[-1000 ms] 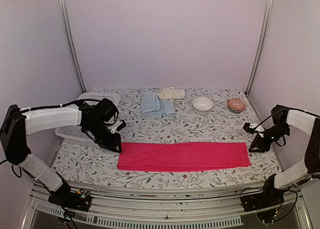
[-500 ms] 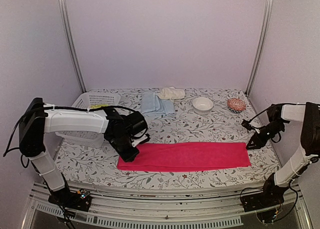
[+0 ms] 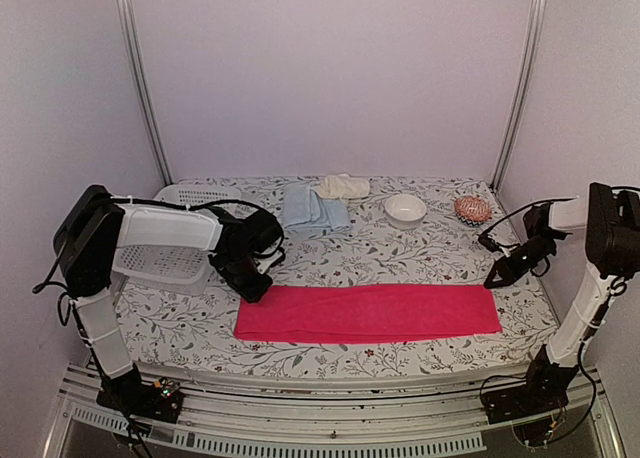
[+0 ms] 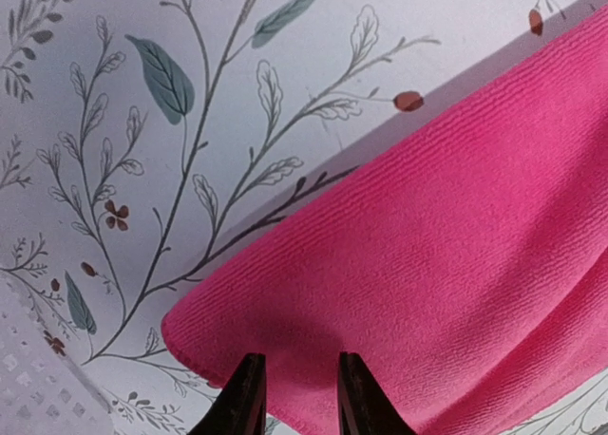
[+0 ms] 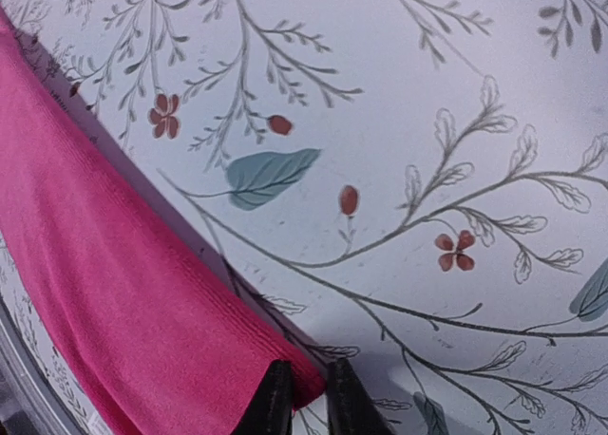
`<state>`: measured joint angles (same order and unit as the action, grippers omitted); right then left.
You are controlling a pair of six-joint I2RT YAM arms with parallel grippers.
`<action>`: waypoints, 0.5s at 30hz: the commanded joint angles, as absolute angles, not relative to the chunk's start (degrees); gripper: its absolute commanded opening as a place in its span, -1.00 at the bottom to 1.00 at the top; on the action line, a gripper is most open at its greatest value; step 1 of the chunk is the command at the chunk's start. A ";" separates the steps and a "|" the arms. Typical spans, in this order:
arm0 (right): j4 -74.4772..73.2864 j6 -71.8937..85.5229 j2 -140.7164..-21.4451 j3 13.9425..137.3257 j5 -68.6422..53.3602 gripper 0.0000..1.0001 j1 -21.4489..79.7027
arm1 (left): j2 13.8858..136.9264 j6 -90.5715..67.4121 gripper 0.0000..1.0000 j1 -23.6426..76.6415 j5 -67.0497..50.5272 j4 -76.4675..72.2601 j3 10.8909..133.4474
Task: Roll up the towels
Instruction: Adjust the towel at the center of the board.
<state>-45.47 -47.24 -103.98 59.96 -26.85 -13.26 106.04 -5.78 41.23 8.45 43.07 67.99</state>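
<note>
The hot pink towel [image 3: 370,313] lies flat as a long strip across the front of the table. My left gripper [image 3: 255,290] is low over its far left corner. In the left wrist view that gripper [image 4: 299,402] is open, with the flat pink towel [image 4: 456,264] under the gap. At the far right corner my right gripper [image 3: 492,280] is down on the cloth. The right wrist view shows this gripper [image 5: 309,402] closed narrowly, the pink towel's [image 5: 95,293] corner filling the gap. A folded light blue towel [image 3: 313,210] and a cream towel [image 3: 343,186] rest at the back.
A white basket [image 3: 175,248] stands at the left, partly behind my left arm. A white bowl [image 3: 405,210] and a red patterned round thing [image 3: 472,210] sit at the back right. The floral table cover [image 3: 400,253] is bare between them and the pink towel.
My left gripper swung right and then a little back, onto the towel's far left corner. The right gripper moved left and back to the far right corner, and its jaws narrowed on it.
</note>
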 commanded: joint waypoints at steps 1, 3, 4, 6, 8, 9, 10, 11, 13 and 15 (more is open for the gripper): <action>-48.06 -47.64 -109.05 62.39 -30.26 -0.88 -12.62 | 107.33 -5.05 -0.42 40.36 8.03 40.07 68.27; -47.93 -46.97 -109.94 64.27 -28.62 -0.94 -12.97 | 107.41 -4.99 -0.42 40.21 8.36 39.64 68.71; -47.99 -46.38 -110.21 65.53 -27.97 -0.95 -13.30 | 107.33 -4.89 -0.42 40.12 8.53 39.50 68.93; -48.16 -45.56 -110.76 68.37 -26.68 -0.94 -13.98 | 107.07 -4.67 -0.42 39.97 8.93 39.23 69.43; -47.95 -44.26 -111.23 71.51 -25.01 -0.95 -14.61 | 106.61 -4.45 -0.43 39.99 9.60 39.10 69.88; -47.52 -43.72 -111.45 73.07 -23.99 -0.95 -14.75 | 106.30 -4.34 -0.43 39.99 9.99 38.99 69.99; -46.94 -42.92 -111.71 74.29 -22.85 -0.95 -14.81 | 105.89 -4.20 -0.43 39.95 10.50 38.76 70.04; -46.43 -41.94 -112.05 75.55 -21.91 -0.95 -14.88 | 105.50 -4.14 -0.43 39.98 10.88 38.51 70.00; -45.97 -40.91 -113.34 77.82 -20.73 -0.95 -15.09 | 104.57 -3.85 -0.42 39.99 11.03 37.93 69.92; -45.60 -39.92 -114.94 79.28 -19.82 -0.95 -15.10 | 102.94 -2.80 -0.42 40.39 9.79 36.52 69.05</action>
